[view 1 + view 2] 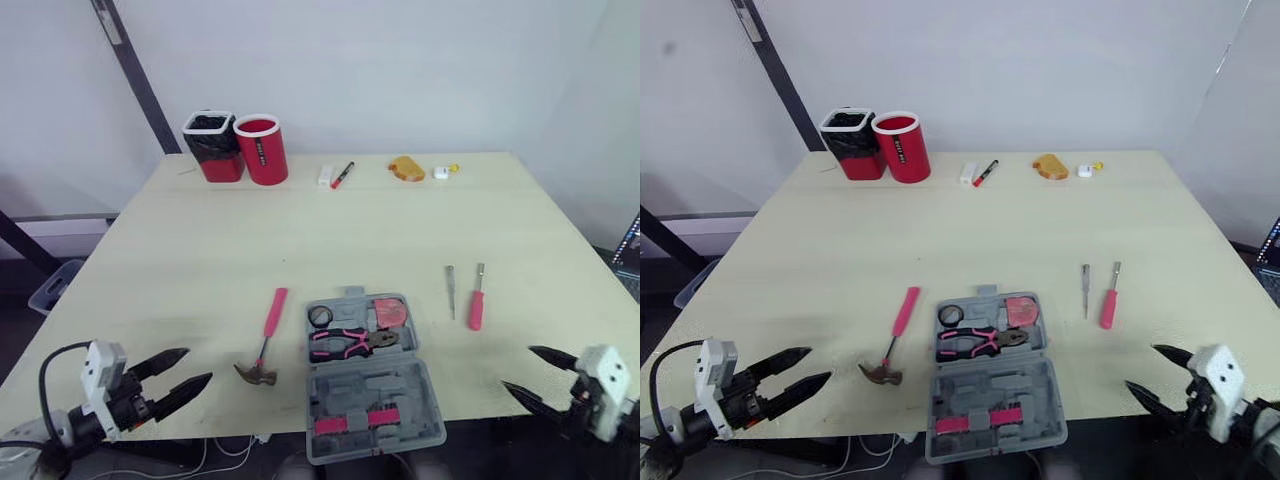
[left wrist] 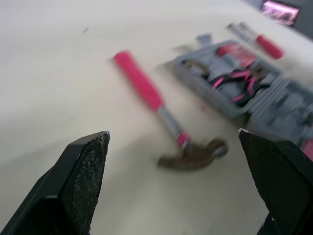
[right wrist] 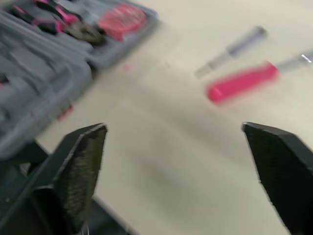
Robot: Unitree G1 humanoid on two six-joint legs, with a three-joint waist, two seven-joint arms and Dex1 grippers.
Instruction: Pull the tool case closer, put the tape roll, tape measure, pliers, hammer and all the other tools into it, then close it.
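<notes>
The grey tool case point(image 1: 372, 388) lies open at the table's front centre. Its far half holds pink-handled pliers point(image 1: 350, 342), a black tape roll point(image 1: 320, 316) and a red tape measure point(image 1: 388, 312). A pink-handled hammer point(image 1: 265, 340) lies on the table just left of the case. Right of the case lie a pink-handled screwdriver point(image 1: 476, 300) and a thin metal tool point(image 1: 451, 290). My left gripper point(image 1: 198, 365) hovers open at the front left edge, short of the hammer point(image 2: 161, 105). My right gripper point(image 1: 517, 368) is open at the front right, below the screwdriver point(image 3: 242, 83).
At the table's back left stand a red cup point(image 1: 261, 148) and a red bin with a black liner point(image 1: 213, 145). Along the back edge lie a marker point(image 1: 342, 174), a white piece point(image 1: 325, 175), an orange object point(image 1: 407, 168) and a small white item point(image 1: 441, 172).
</notes>
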